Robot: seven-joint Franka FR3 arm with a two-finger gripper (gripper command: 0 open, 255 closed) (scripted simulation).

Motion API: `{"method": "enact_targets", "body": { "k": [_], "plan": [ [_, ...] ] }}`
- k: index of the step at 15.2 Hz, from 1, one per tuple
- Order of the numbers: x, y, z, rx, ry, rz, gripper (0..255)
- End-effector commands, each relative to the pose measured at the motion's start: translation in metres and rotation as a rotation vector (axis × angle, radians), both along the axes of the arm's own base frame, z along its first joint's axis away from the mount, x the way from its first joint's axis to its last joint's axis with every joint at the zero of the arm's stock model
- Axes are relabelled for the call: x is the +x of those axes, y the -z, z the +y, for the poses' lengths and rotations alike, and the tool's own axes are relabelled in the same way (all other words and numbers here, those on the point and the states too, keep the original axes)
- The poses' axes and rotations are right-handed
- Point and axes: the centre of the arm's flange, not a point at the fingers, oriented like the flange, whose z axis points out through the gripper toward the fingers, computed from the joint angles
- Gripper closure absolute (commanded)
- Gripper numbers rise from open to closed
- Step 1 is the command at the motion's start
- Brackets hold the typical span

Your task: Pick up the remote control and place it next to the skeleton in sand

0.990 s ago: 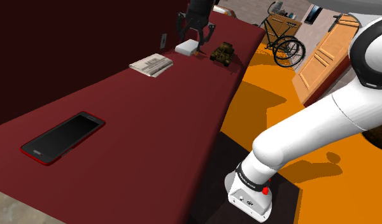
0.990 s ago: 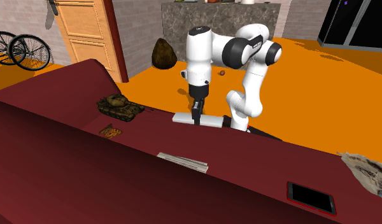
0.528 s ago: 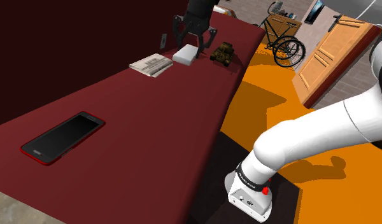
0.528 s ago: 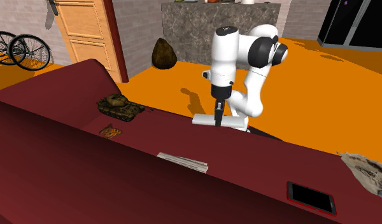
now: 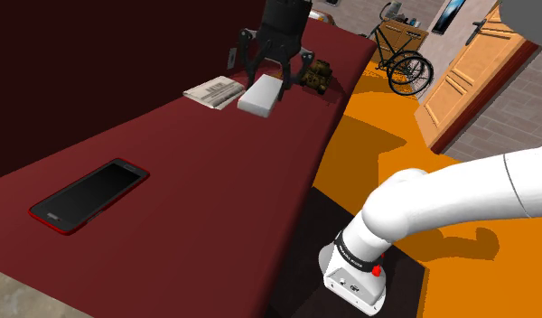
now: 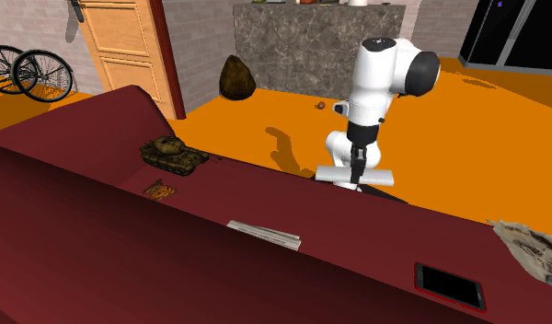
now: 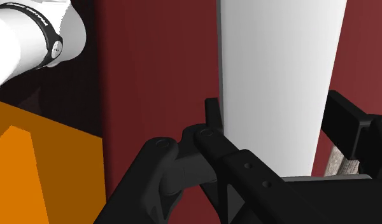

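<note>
**Remote lifted; placement not yet made**

My gripper (image 5: 274, 79) is clamped on the remote (image 5: 261, 96). Both fingers (image 7: 212, 121) press its long sides near mid-length, so the slab runs crosswise between them.

The pick-up is, as I judge, done: the remote hangs clear of the table (image 5: 215, 172), well apart from the phone (image 5: 88, 195).

What is left is to carry it along the table past the phone, lower it, and let go beside the skeleton (image 6: 530, 241). The skeleton lies near the phone, on the side away from the remote.

The remote is drawn as a plain white, flat, oblong slab with square edges; no buttons or markings show. It has smooth faces and overhangs my grip at both ends, so I judge it could pivot or slip if swung fast. A level, unhurried carry seems called for.
</note>
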Motion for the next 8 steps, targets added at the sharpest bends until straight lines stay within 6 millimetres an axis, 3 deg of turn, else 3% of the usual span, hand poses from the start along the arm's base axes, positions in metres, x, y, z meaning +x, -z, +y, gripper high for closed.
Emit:
{"method": "enact_targets", "body": {
  "k": [1,8],
  "plan": [
    [-0.015,0.001,0.021,0.0,0.002,0.0,255],
    [-0.07,0.001,0.095,0.0,0.002,0.0,255]
  ]
}}
